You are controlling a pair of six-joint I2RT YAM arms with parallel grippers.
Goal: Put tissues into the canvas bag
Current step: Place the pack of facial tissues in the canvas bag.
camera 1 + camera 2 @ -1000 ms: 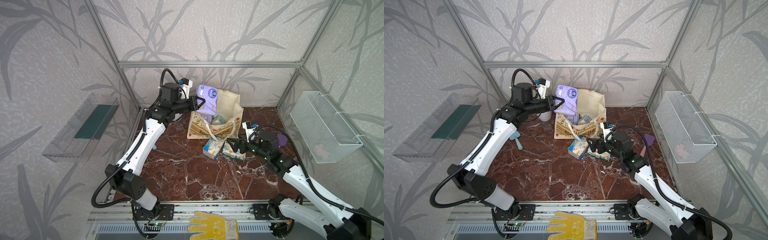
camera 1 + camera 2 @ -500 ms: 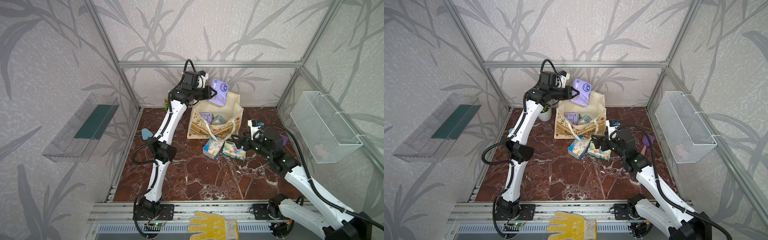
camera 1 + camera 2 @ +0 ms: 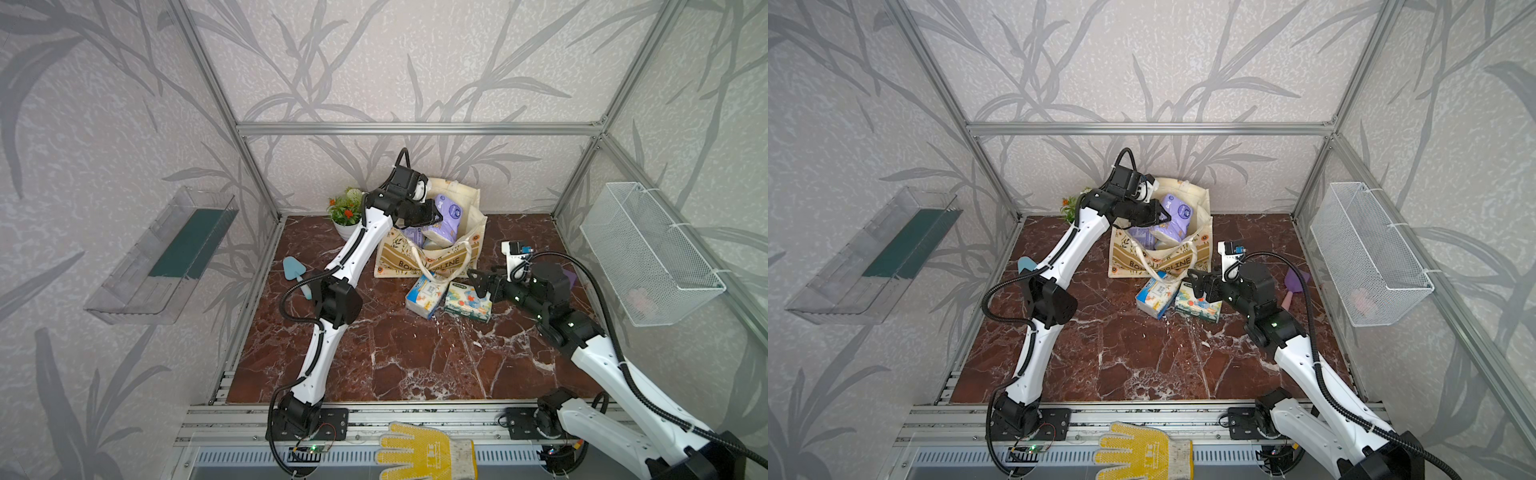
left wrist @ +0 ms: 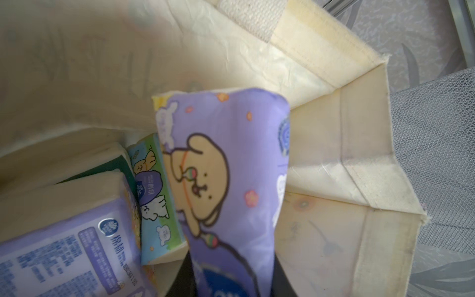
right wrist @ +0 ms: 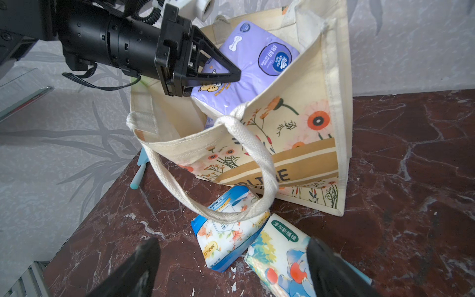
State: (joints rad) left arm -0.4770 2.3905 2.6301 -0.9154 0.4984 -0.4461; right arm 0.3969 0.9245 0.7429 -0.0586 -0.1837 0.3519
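Leaning lengthwise into canvas bag (image 3: 399,254), purple pack (image 3: 452,219) in left claw (image 3: 436,216).

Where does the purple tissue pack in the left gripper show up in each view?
In a top view: purple pack, centre, sticking out of the canvas bag.
In a top view: pack also centre, in the bag.
Left wrist: pack fills the middle.
Right wrist: pack, upper middle.
Shared landmark: the canvas bag.

Elephant pack (image 3: 467,301) just right of neighbouring pack (image 3: 424,293), both before canvas bag (image 3: 395,249).
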